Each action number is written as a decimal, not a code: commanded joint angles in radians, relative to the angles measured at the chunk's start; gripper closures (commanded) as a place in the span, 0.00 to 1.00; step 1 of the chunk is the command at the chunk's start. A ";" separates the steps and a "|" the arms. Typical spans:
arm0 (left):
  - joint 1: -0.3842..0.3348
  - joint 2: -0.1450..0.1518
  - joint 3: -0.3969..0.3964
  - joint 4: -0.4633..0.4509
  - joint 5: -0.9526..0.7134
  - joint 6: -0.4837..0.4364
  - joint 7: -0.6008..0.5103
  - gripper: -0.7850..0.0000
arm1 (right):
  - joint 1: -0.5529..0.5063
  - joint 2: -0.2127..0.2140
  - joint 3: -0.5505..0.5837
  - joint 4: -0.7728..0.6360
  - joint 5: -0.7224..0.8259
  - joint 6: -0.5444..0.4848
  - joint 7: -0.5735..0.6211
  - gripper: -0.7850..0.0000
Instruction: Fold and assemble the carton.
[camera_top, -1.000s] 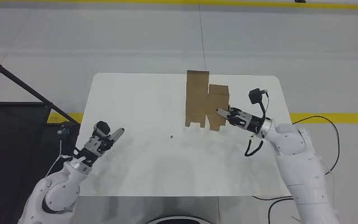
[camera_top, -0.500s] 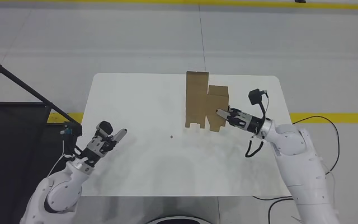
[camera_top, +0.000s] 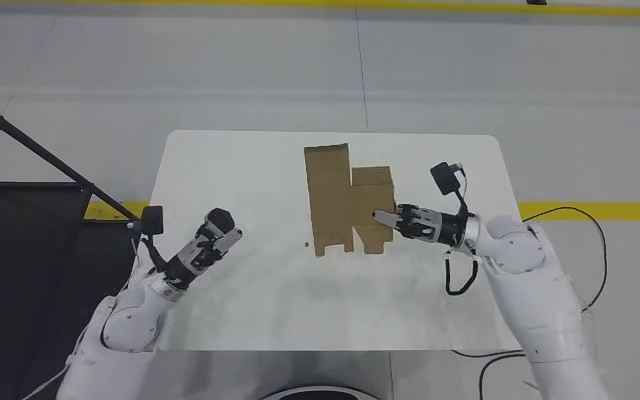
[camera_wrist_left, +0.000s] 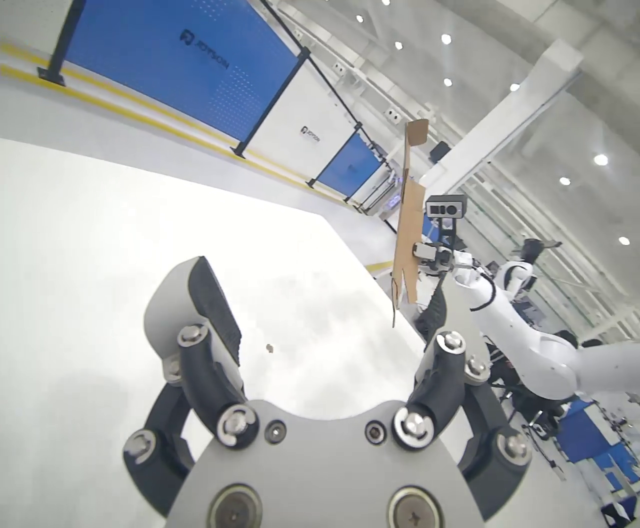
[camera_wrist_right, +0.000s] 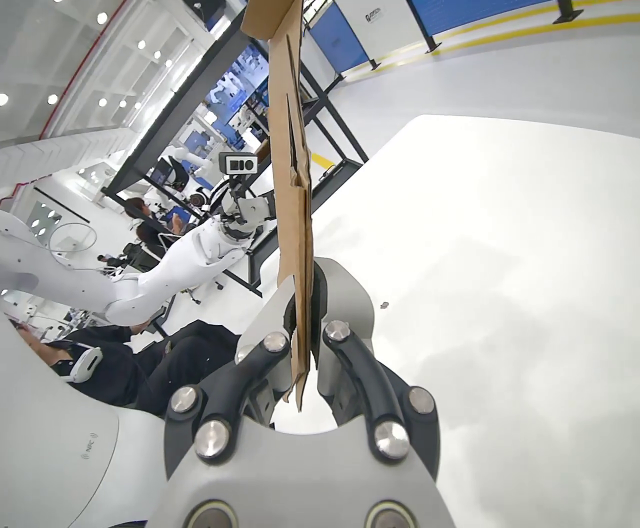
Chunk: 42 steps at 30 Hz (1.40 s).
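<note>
While right gripper clamps carton, it shifted toward centre | left gripper open, moved inward

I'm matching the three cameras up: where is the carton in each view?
Top view: carton near the middle of the table, its edge in the right gripper.
Left wrist view: carton edge-on across the table, in that gripper.
Right wrist view: carton edge-on, clamped in the right gripper.
Shared landmark: the dark speck on the table.
</note>
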<state>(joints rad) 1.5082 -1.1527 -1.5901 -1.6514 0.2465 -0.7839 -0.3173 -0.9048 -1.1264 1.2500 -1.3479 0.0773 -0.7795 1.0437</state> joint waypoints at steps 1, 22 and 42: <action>-0.015 0.003 0.013 0.007 -0.075 -0.022 -0.041 0.00 | 0.014 0.005 -0.020 -0.002 0.001 0.011 0.008 1.00; -0.096 0.008 0.150 0.025 -0.274 -0.054 -0.226 0.00 | 0.007 0.011 -0.080 -0.060 -0.055 0.003 0.000 1.00; -0.178 -0.001 0.278 0.134 -0.216 -0.195 -0.204 0.00 | 0.045 0.044 -0.174 -0.078 -0.033 -0.033 -0.036 1.00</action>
<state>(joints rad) 1.3317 -1.1527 -1.3212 -1.5194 0.0338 -0.9725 -0.5310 -0.8632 -1.0838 1.0816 -1.4274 0.0428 -0.8126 1.0074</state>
